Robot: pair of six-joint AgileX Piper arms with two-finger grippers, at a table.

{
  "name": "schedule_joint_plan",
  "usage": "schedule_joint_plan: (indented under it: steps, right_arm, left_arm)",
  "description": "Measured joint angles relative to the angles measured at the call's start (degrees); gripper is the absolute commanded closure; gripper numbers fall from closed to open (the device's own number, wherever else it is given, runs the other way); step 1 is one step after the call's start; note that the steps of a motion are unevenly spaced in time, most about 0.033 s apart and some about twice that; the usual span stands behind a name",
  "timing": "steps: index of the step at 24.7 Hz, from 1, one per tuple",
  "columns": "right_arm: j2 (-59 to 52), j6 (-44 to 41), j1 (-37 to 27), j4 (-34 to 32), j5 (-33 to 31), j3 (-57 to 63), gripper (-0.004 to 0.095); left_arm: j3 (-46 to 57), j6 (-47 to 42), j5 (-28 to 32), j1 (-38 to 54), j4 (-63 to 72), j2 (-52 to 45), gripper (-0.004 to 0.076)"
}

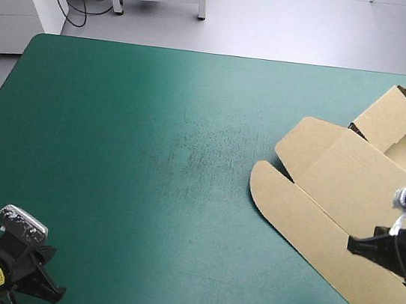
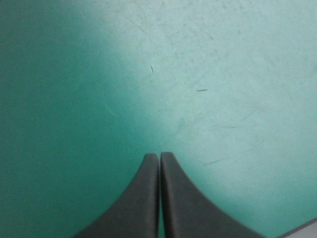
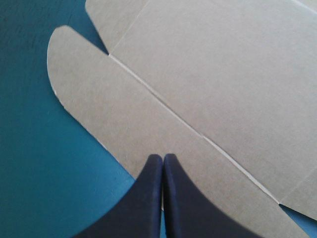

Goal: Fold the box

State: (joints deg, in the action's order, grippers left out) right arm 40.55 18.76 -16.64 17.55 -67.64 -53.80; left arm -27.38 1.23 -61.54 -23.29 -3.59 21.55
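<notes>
The brown box (image 1: 349,188) lies on the right side of the teal-green table (image 1: 150,152), with walls raised at its far end and its rounded flap (image 3: 99,104) flat toward the near edge. The right gripper (image 3: 163,157), fingers pressed together and empty, is over that flap. The left gripper (image 2: 159,156), likewise closed, is over bare table at the near left corner.

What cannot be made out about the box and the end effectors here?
High view: the box runs past the right edge, so its tray is cut off.
Right wrist view: whether the right end effector touches the board cannot be told.
Left wrist view: the left end effector faces only teal-green cover; the box is outside it.
</notes>
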Motion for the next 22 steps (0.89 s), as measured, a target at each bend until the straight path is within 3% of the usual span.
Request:
schedule_joint_plan:
  steps: [4,12,22]
  right_arm:
    - [-6.86,1.35,6.99,-3.13,1.22,8.01,0.0926]
    - [-13.89,1.56,7.24,-4.03,4.65,17.66,0.0926]
    - [-16.73,1.68,7.24,-4.40,7.21,18.70,0.0926]
  left_arm:
    - [0.00,0.00,0.00,0.00,0.00,0.00,0.0734]
    - [0.00,0.00,-0.01,0.00,0.00,0.00,0.0734]
    - [0.00,0.00,-0.01,0.00,0.00,0.00,0.0734]
